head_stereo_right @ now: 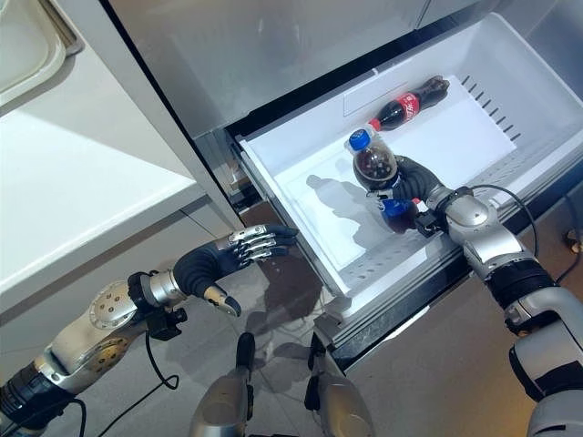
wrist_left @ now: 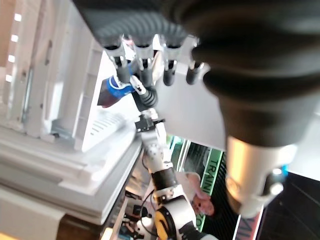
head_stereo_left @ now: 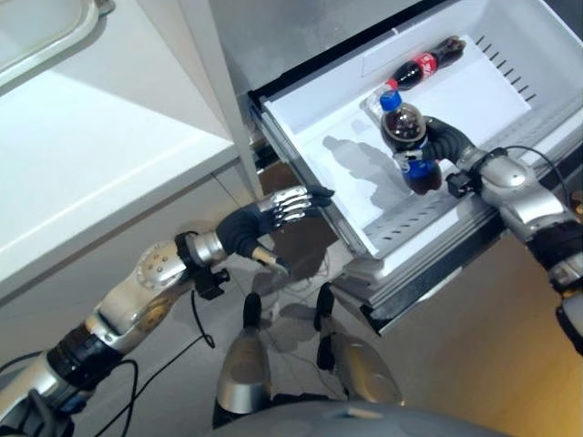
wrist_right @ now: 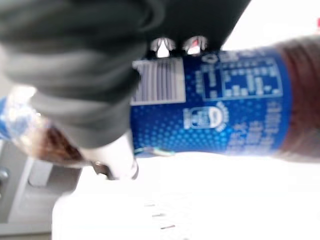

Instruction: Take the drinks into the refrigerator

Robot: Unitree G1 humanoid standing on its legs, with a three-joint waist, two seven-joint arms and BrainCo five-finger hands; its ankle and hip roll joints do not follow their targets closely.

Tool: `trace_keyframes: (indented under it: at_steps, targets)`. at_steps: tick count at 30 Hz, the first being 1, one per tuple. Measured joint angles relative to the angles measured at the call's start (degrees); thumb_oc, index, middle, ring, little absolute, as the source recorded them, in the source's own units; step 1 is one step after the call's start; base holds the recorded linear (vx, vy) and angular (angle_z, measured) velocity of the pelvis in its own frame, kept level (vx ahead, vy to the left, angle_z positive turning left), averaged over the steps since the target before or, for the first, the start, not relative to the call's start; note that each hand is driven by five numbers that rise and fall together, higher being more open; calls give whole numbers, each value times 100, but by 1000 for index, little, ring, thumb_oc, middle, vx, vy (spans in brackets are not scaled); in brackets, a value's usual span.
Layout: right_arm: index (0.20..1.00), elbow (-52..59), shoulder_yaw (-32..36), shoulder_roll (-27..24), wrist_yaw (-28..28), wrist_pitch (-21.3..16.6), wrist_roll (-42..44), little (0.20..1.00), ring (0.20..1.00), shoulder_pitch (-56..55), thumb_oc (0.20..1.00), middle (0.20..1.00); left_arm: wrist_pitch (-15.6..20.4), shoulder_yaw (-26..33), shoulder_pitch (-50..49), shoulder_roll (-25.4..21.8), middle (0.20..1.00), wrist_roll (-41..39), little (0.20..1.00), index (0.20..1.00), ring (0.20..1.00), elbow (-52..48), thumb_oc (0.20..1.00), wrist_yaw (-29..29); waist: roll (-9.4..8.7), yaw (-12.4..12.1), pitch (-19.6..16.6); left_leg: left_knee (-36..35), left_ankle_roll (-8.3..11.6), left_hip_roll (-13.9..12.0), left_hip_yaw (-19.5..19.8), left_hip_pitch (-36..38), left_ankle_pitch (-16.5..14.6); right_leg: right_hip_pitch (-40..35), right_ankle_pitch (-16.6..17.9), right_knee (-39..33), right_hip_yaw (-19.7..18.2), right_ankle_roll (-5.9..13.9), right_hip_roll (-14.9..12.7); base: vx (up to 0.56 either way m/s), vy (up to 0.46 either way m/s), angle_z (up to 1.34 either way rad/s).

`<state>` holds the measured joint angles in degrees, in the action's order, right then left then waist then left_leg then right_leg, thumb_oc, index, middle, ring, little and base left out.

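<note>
The right hand [head_stereo_right: 414,187] has its fingers wrapped round the blue-labelled cola bottle [head_stereo_right: 378,173] over the open drawer [head_stereo_right: 310,196], cap toward 11 o'clock, while the open-fingered left hand [head_stereo_right: 228,259] idles outside.

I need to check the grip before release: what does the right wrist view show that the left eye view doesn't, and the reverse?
Right wrist view alone: the blue label's barcode on the blue-labelled dark cola bottle, with fingers curled over it. Left eye view alone: the red-labelled cola bottle lying at the back of the white pulled-out refrigerator drawer, and the open left hand outside the drawer. Both: the right hand gripping the blue-labelled bottle.
</note>
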<state>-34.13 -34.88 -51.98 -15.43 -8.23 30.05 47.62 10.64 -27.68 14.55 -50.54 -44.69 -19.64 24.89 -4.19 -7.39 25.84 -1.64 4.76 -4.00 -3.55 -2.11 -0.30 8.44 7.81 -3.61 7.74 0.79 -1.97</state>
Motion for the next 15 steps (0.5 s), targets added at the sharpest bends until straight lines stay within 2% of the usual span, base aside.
trace_keyframes:
  at_steps: [8, 15]
  targets:
    - [200, -262, -165, 96, -31, 128, -498, 200, 200, 422, 200, 200, 1, -109, 44, -10, 1000, 7, 1000, 1000, 1000, -16, 1000, -73, -96, -25, 154, 266, 16, 17, 57, -269, -14, 220, -2, 215, 17, 1, -31, -38, -6, 3]
    - [200, -988, -204, 542, -14, 231, -973, 200, 200, 1057, 200, 200, 7, -63, 39, -16, 1000, 57, 1000, 1000, 1000, -170, 1000, -251, -112, 3, 179, 484, 33, 15, 41, -460, -29, 409, 0, 386, -85, -3, -33, -24, 8, -2]
